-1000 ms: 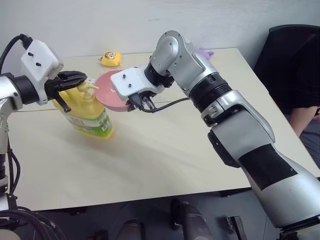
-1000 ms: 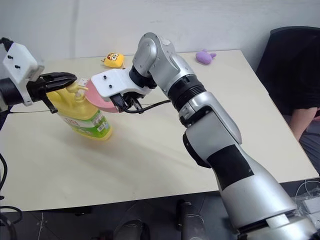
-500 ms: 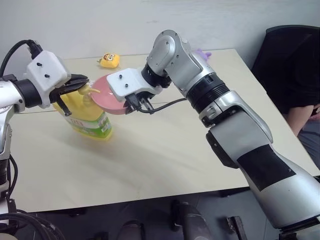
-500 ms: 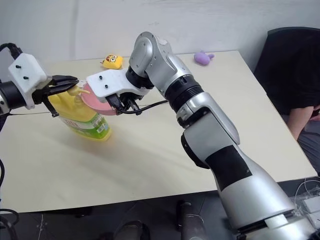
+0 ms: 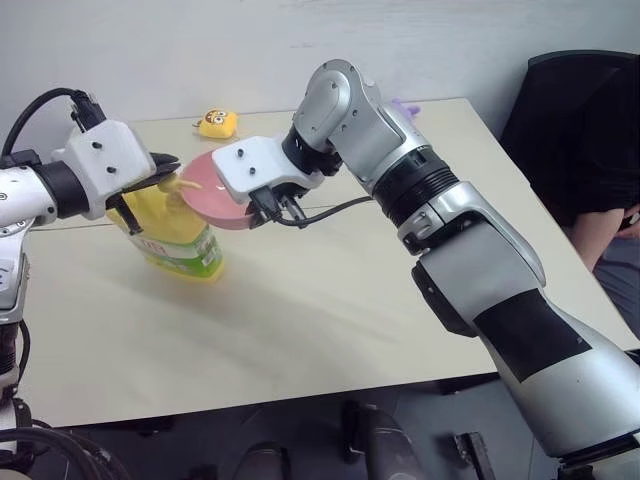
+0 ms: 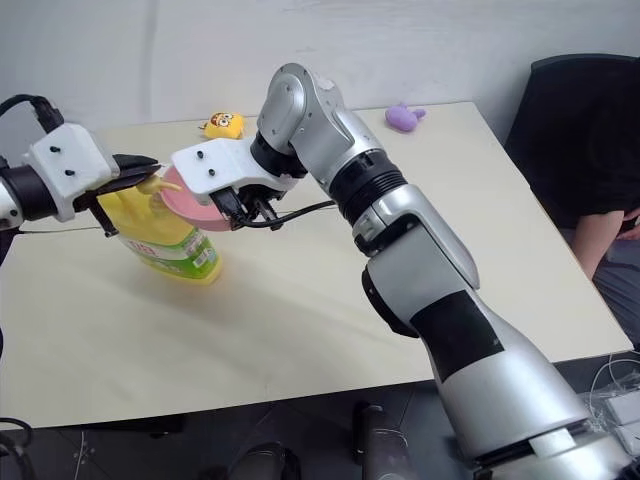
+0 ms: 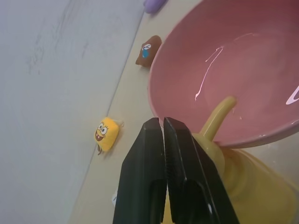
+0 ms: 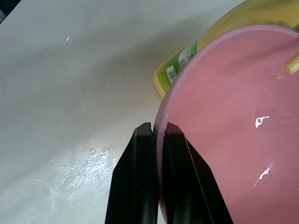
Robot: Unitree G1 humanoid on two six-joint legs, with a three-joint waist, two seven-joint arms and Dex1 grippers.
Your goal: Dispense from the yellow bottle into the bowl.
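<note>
The yellow bottle [image 5: 175,232] stands on the left part of the table [image 5: 330,310], base down, with its long axis leaning: the pump top tips toward the left and the base sits farther right. Its green-and-white label [image 6: 180,256] wraps the lower body. The curved yellow spout [image 7: 216,117] points to the right, reaching over the rim and into the bowl [image 5: 218,190].

The bowl is pink and held off the table, tilted so that its open side faces left toward the bottle's pump. A few pale streaks lie on its inner wall [image 7: 205,70], near the spout's tip.

The right gripper [image 8: 158,133] has its two black fingers pinched on the bowl's rim, one finger inside and one outside, at the bowl's right, nearer side. The right arm reaches in from the near right, across the table's middle.

The left gripper [image 7: 163,125] has its fingers pressed together with nothing between them, lying flat on top of the pump head, just behind the spout. The left arm comes in from the left edge.

Toward the far side of the table lies a small yellow plush toy [image 5: 217,123], well apart from the bottle. Farther right near the far edge lies a small purple toy [image 6: 404,117]. A small brown toy [image 7: 147,49] shows on the table in the left wrist view. A black chair [image 5: 575,130] stands at the far right.
</note>
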